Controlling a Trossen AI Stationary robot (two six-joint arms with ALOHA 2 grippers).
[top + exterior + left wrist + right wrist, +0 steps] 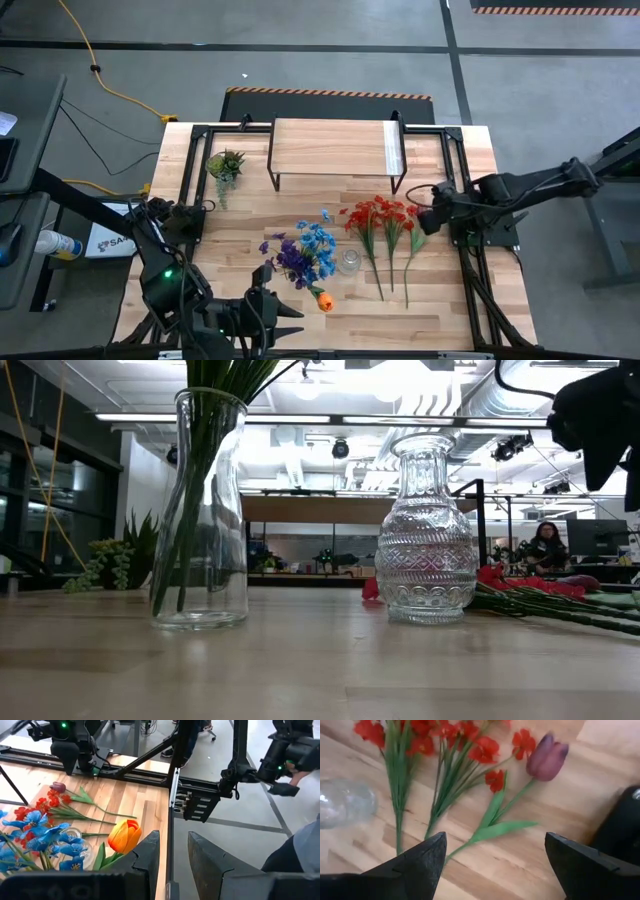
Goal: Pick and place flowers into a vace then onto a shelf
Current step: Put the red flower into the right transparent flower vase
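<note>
The table (pixel 330 300) is carrying everything. At its far edge the shelf (pixel 335 148) is standing bare, and a small potted plant (pixel 226 165) is sitting just left of it.

Mid-table, the flowers are in two groups. The blue and purple ones (pixel 300 252) are bunched left of centre with an orange tulip (pixel 322 298) at their near end. The red ones (pixel 380 215) are fanning out on the right, stems pointing to the near side, with a maroon tulip (pixel 547 756) lying beside them on their right.

The right gripper (pixel 492 862) is hovering over the maroon tulip's stem, its fingers spread wide and holding nothing. The left gripper (pixel 172 857) is waiting at the near left edge, just beside the orange tulip, its fingers partly apart and empty.

The step in hand looks like picking a stem from the right group. To do it well, the right gripper should probably be coming down astride the tulip's stem alone, below the leaf, clear of the neighbouring red stems, so only one flower lifts.

In the low view two glass vases are standing on the table. The plain one (pixel 200 510) is already holding several green stems. The patterned one (pixel 425 530) appears empty, and it is standing just left of the red flowers.
</note>
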